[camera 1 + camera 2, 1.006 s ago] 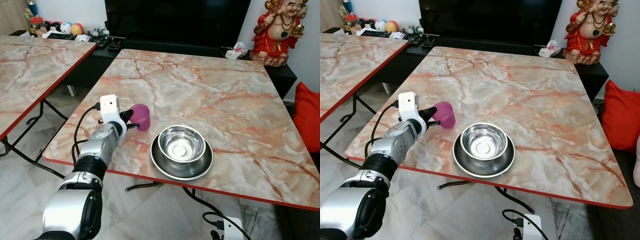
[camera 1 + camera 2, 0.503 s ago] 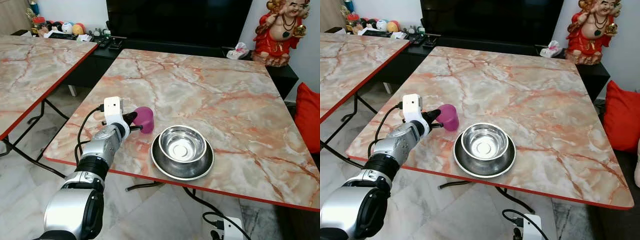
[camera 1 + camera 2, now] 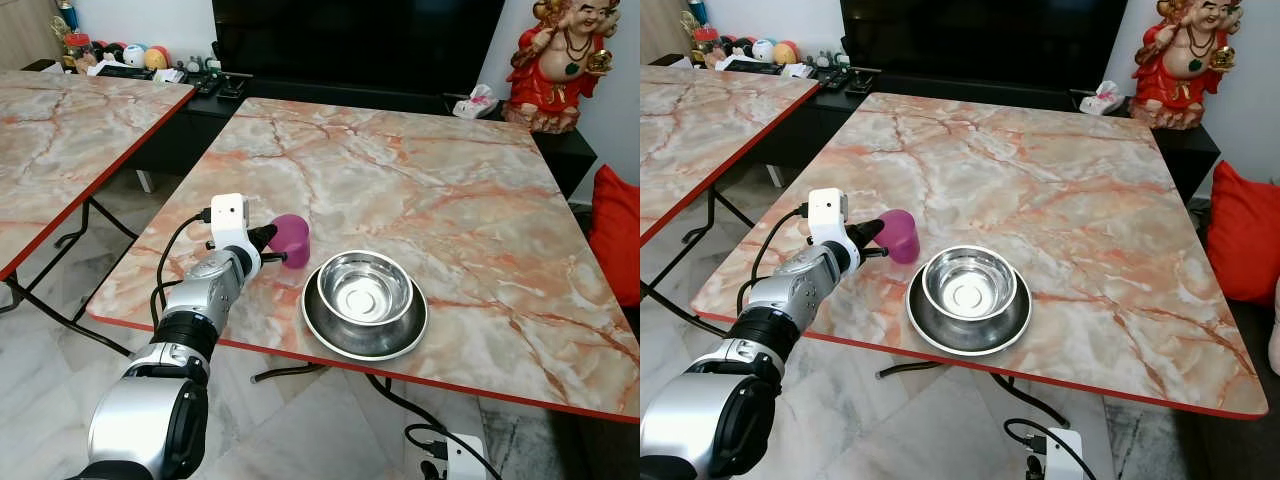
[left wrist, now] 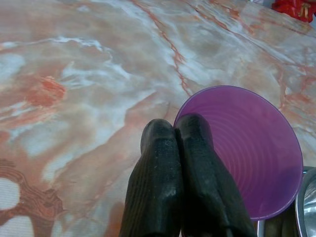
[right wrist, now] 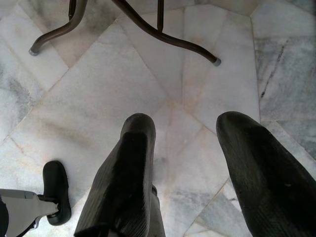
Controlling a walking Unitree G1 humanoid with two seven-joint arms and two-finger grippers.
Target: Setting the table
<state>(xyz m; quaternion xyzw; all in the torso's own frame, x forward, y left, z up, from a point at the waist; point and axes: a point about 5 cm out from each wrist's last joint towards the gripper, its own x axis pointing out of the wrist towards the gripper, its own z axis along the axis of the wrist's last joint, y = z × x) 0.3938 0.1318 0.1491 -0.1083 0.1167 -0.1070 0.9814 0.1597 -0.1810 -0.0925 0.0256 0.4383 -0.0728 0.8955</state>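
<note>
Meanwhile, the purple cup (image 3: 291, 240) was pinched at its rim by the clenched left tool (image 4: 178, 132) on the marble surface (image 3: 420, 190), just beside the steel bowl (image 3: 365, 288) nested in a steel plate (image 3: 318, 328), while the right tool (image 5: 190, 148) was held spread apart above the tiled floor (image 5: 113, 74).

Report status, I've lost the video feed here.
Left tool shut on purple cup rim, beside steel bowl on its plate. Right tool open over the floor. Nothing blocking.
</note>
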